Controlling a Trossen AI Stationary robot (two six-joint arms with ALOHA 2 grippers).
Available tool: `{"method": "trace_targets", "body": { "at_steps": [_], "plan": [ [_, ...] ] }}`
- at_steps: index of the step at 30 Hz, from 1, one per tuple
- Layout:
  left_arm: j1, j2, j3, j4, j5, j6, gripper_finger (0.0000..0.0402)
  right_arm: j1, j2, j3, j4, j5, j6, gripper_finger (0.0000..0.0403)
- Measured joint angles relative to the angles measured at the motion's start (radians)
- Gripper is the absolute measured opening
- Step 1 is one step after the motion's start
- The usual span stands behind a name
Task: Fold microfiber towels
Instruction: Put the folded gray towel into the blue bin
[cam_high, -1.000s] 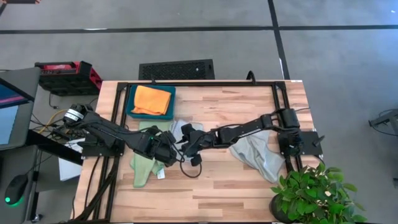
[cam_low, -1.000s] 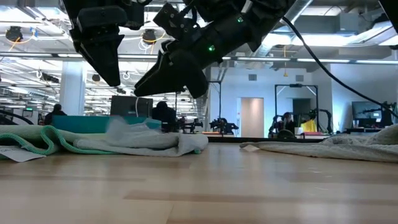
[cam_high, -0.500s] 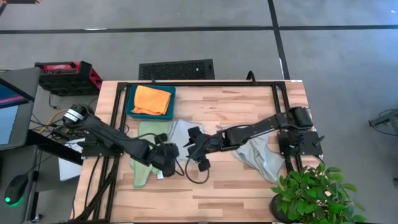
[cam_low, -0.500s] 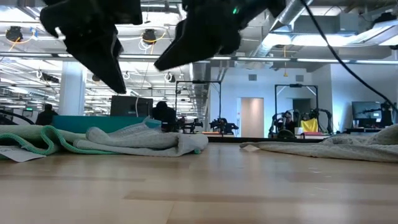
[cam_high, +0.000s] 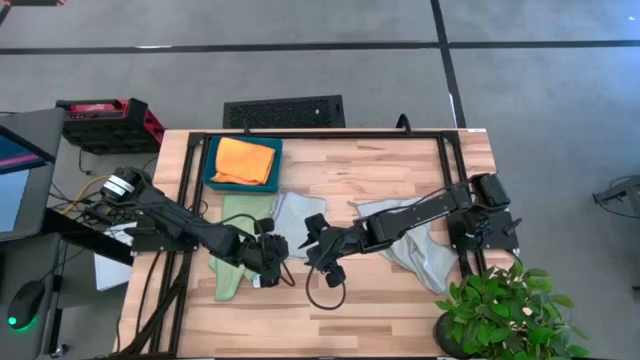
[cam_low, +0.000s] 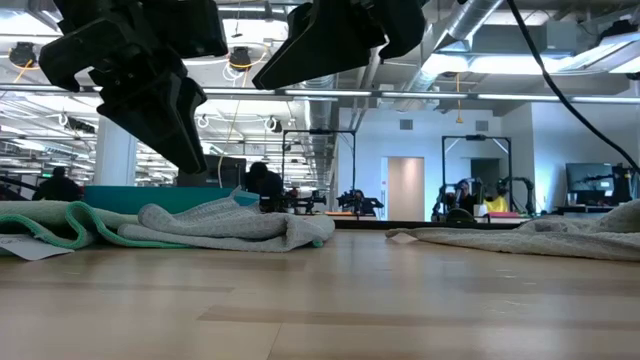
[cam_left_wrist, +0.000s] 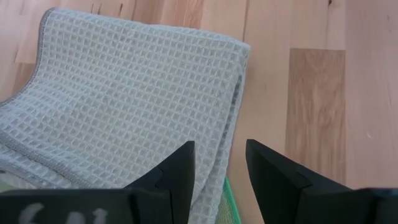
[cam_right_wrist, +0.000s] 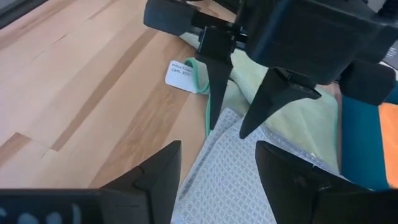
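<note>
The wooden table carried a dark teal tray at its far left corner, and that tray serves as the landmark here. An orange towel lay folded inside it, soft and slightly rumpled. Just in front of the tray, a light green towel stretched toward the near edge, its small white tag resting flat on the wood. A folded grey towel with a waffle weave lay partly over the green one, just right of the tray's near corner; its folded edge was rounded and thick. A second grey towel sprawled loosely well to the right of the tray, under the right arm. A leafy potted plant stood at the table's near right corner, far from the tray, and a red case sat on the floor to the tray's left.

The left gripper hovered above the folded grey towel in front of the tray, its fingers spread apart with nothing between them. The right gripper hung just beside it, farther from the tray, fingers parted wide and empty, clear of the cloth. Nothing blocked either gripper.
</note>
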Motion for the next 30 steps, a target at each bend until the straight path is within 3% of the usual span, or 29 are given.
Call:
{"method": "trace_targets", "body": {
  "at_steps": [9, 30],
  "plan": [
    [0.000, 0.000, 0.000, 0.000, 0.000, -0.006, 0.0137, -0.001, 0.000, 0.000, 0.000, 0.000, 0.000, 0.0230],
    [-0.002, 0.240, 0.005, 0.110, -0.024, 0.130, 0.0137, -0.001, 0.000, 0.000, -0.025, 0.000, 0.008, 0.0230]
  ]
}}
